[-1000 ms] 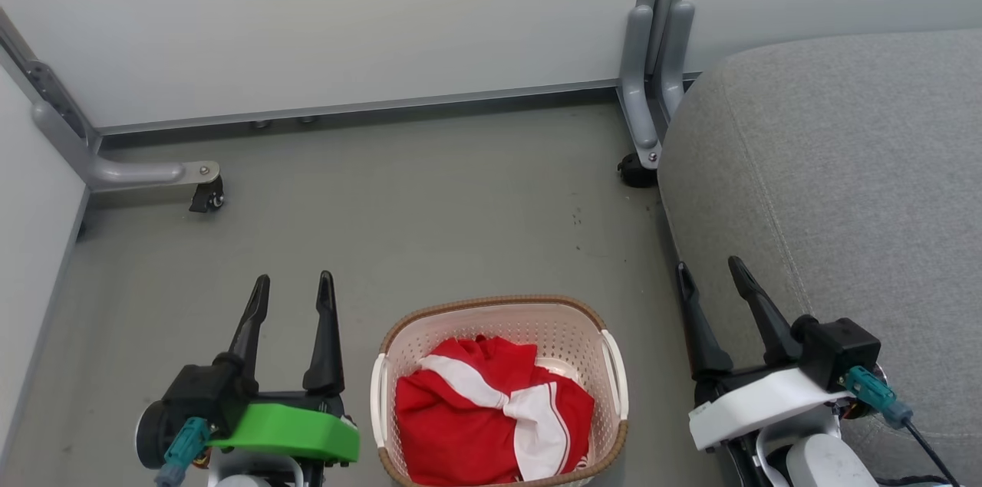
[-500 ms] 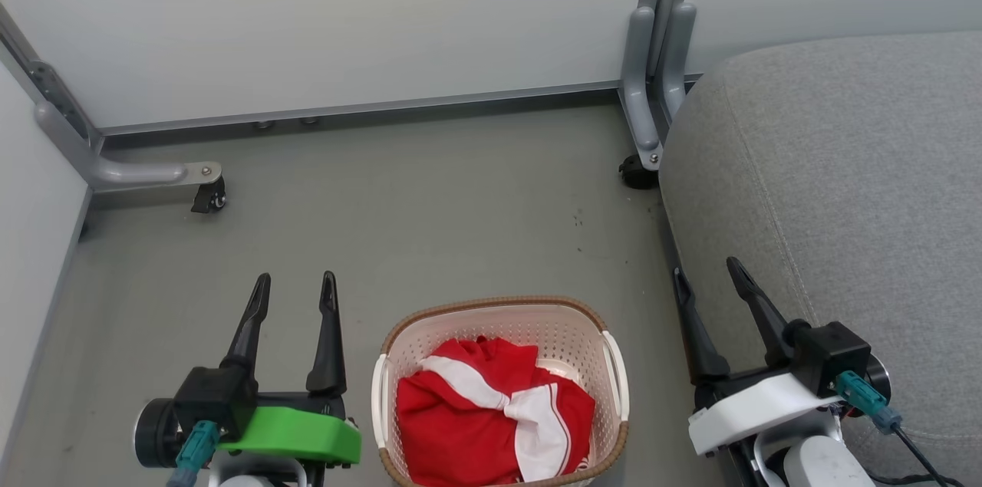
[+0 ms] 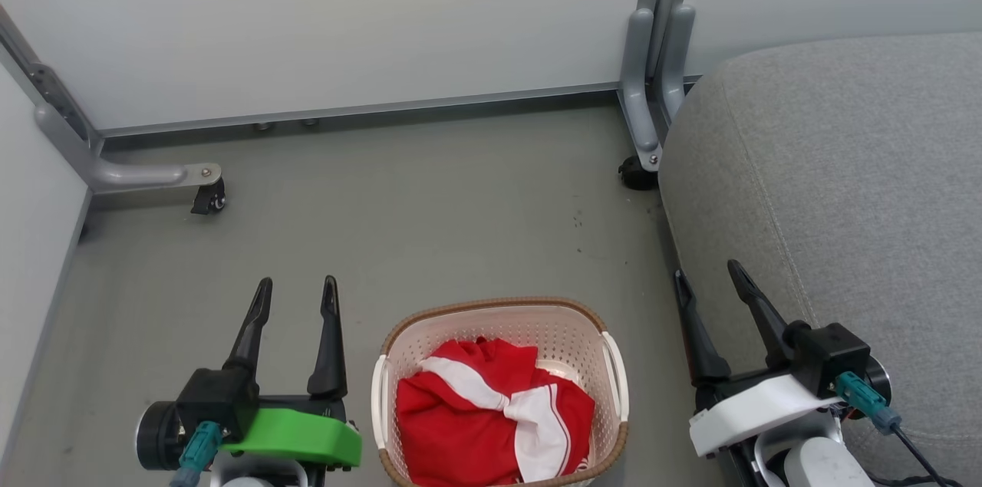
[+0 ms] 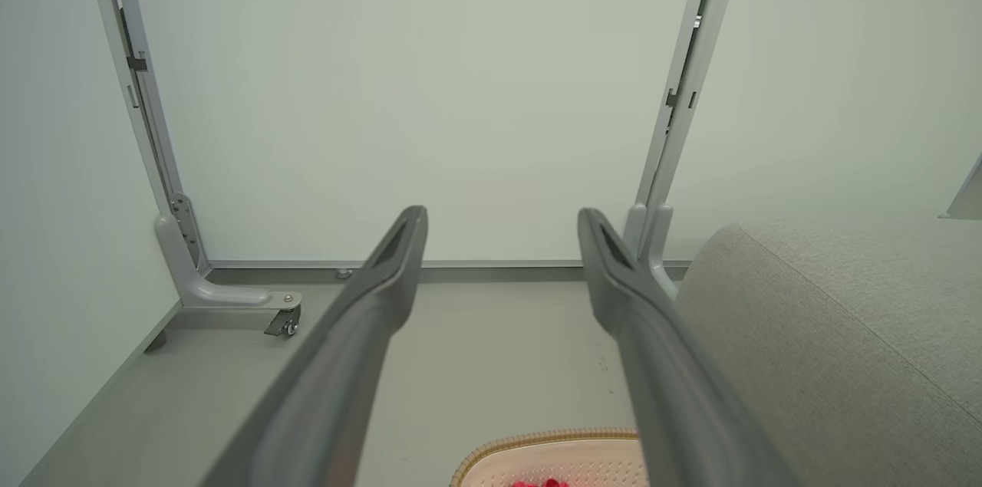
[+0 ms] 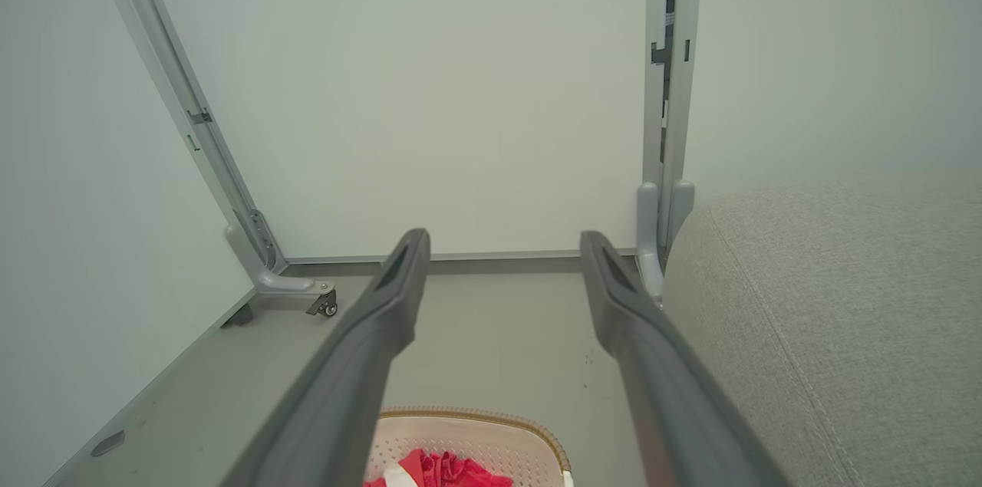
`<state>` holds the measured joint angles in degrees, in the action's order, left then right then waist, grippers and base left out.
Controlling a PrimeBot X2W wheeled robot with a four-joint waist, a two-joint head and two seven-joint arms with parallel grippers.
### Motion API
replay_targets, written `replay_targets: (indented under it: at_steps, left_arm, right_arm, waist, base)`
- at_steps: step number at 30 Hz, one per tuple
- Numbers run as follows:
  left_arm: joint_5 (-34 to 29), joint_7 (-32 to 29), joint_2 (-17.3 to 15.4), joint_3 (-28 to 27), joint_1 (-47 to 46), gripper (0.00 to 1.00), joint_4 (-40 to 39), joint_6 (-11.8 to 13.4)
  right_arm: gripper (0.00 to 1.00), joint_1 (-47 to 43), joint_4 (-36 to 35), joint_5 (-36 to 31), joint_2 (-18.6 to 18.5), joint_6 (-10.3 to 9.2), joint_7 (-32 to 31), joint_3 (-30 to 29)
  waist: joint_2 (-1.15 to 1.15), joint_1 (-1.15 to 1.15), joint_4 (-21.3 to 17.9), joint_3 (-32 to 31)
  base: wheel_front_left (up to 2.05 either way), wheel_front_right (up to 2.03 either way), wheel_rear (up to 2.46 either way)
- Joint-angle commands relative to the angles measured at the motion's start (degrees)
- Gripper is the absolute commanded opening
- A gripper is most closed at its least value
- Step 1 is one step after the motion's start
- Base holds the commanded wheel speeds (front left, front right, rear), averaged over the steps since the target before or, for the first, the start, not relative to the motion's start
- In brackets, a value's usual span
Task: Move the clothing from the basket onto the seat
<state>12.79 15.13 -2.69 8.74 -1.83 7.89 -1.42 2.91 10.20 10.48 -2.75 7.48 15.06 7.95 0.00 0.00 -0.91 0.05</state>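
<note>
Nothing is moved yet: the clothing (image 3: 491,410) lies bunched in the basket (image 3: 537,327) on the floor (image 3: 430,226), beside the seat (image 3: 844,165), all of it left to carry. The heap points nowhere clearly; its white band slants across it. The left pincer (image 3: 298,281) and right pincer (image 3: 706,269) flank the basket, open, holding nothing.

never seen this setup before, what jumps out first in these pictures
The bright red and white clothing bunched in the cream basket grabs the eye first, low in the middle of the head view on the grey floor. The big grey seat bulks to the right. The left gripper and right gripper flank the basket, both open and holding nothing.
</note>
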Motion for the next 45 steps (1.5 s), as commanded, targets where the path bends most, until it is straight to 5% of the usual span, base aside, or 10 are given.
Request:
replay_targets:
  at_steps: [1, 17, 28, 45]
  left_arm:
    - [-0.49, 0.03, -0.36, -0.24, 0.14, 1.00, 0.30, 0.02]
    - [-1.48, 0.03, -0.35, 1.15, -0.60, 1.00, 4.31, -1.05]
    - [-8.52, 0.04, -0.35, 4.73, -7.86, 1.00, 11.37, -2.84]
    - [-23.27, 0.03, -7.56, 25.16, -35.17, 1.00, 34.38, -5.98]
  right_arm:
    - [1.00, -0.11, 0.14, -0.12, -0.25, 0.01, 0.17, 0.00]
    - [1.00, 0.52, 0.58, -1.03, -0.25, 0.01, 0.17, -1.19]
    - [1.00, 5.10, -2.21, -1.44, -0.24, 0.01, 0.17, -4.58]
    - [1.00, 16.39, -8.39, -4.61, -0.20, 0.01, 0.17, -3.32]
  waist:
    - [0.00, 0.00, 0.03, 0.04]
    - [0.00, 0.00, -1.48, 2.12]
    - [0.00, 0.00, -4.33, 14.69]
    - [0.00, 0.00, -8.62, 37.43]
  base:
    - [0.00, 0.00, 0.00]
    - [0.00, 0.00, 0.00]
    - [0.00, 0.00, 0.00]
    - [0.00, 0.00, 0.00]
